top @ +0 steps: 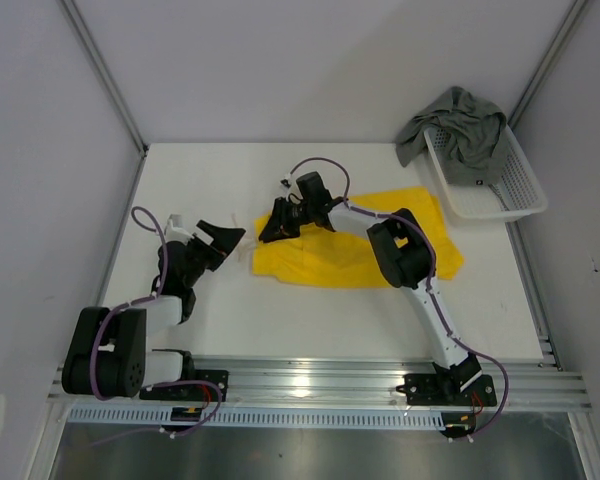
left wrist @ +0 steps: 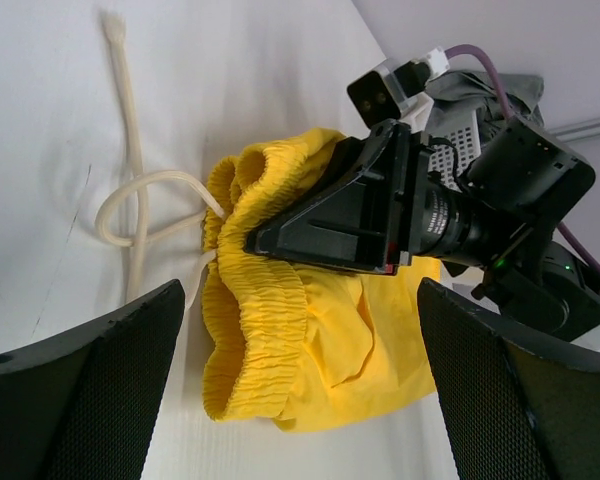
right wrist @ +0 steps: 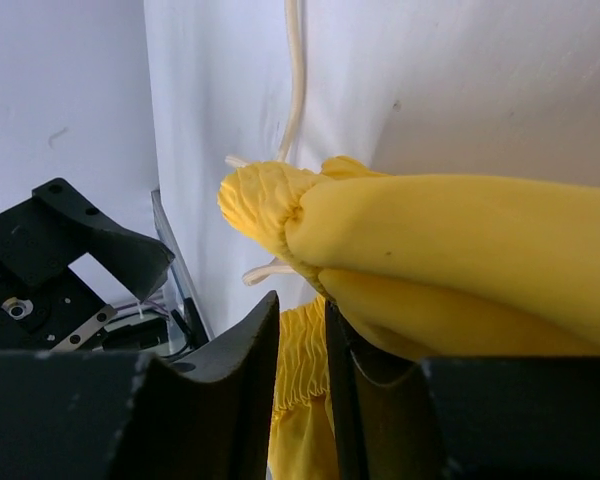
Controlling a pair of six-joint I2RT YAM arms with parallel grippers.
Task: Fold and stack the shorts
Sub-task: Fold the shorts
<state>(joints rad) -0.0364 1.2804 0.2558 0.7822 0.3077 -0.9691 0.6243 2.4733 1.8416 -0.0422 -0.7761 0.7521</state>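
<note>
The white table (top: 230, 320) stands between pale walls. The yellow shorts (top: 350, 250) lie spread on it just beside the basket (top: 515, 195), and the grey-green shorts (top: 460, 125) hang in and over that basket. My right fingers (right wrist: 235, 390) are narrow and pinch the yellow waistband at the end far from the basket. My left fingers (left wrist: 90, 390) stand wide and hold nothing, just past that end. For a clean fold, I think I should carry the waistband low toward the basket-side hem, with the edges aligned and the loose drawstring (left wrist: 130, 200) tucked in.
</note>
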